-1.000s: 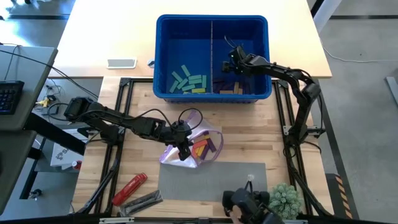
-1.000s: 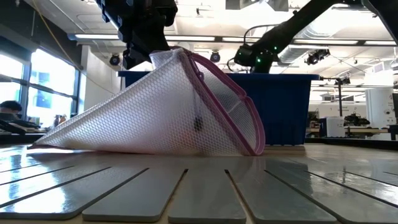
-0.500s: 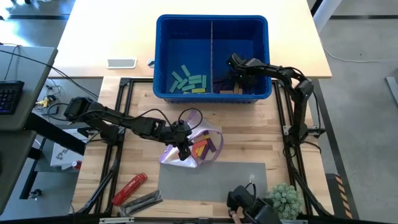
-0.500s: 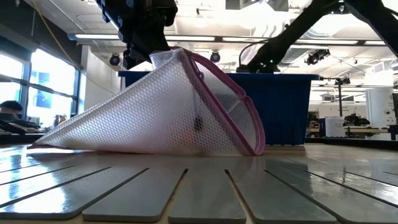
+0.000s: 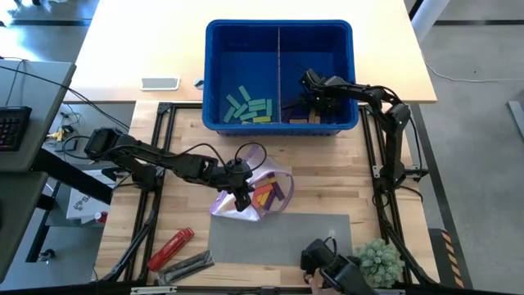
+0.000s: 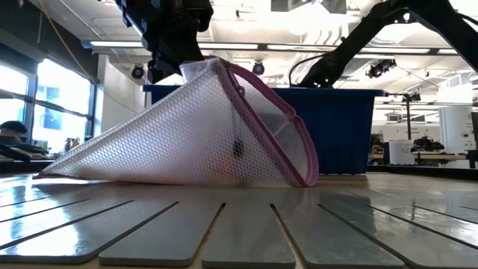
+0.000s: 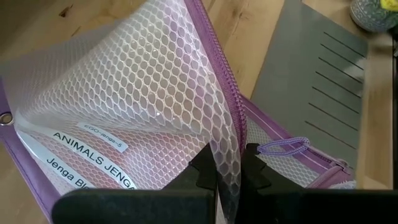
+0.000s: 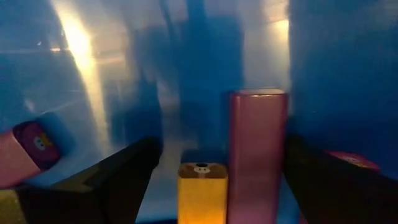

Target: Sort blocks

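A white mesh bag (image 5: 254, 195) with a purple zipper edge lies on the wooden table and still holds a few blocks (image 5: 270, 194). My left gripper (image 5: 241, 199) is shut on it. The blue bin (image 5: 214, 74) stands at the far side. Teal and lime blocks (image 5: 248, 107) lie in its left compartment, purple and tan ones (image 5: 304, 117) in its right. My right gripper (image 5: 309, 84) is down inside the right compartment, open. A purple block (image 8: 258, 149) and a yellow one (image 8: 202, 186) stand between its fingers; whether either finger touches them I cannot tell. My left gripper pinches the bag's mesh wall (image 7: 225, 146) between its two fingers, close beside the purple zipper edge (image 7: 231, 106). The fingers slant down from the table's left. The held part (image 6: 196, 71) is raised like a tent top, and the bag's lower edge (image 6: 172, 179) rests on the table.
A grey mat (image 5: 278, 238) lies near the front edge, with a red tool (image 5: 170, 248) and a grey one (image 5: 187, 266) to its left. A small plant (image 5: 378, 262) stands at the front right. A white flat object (image 5: 160, 83) lies left of the bin.
My right gripper has sunk deeper into the bin's right compartment and tipped more steeply downward, staying open. The bag is unchanged.
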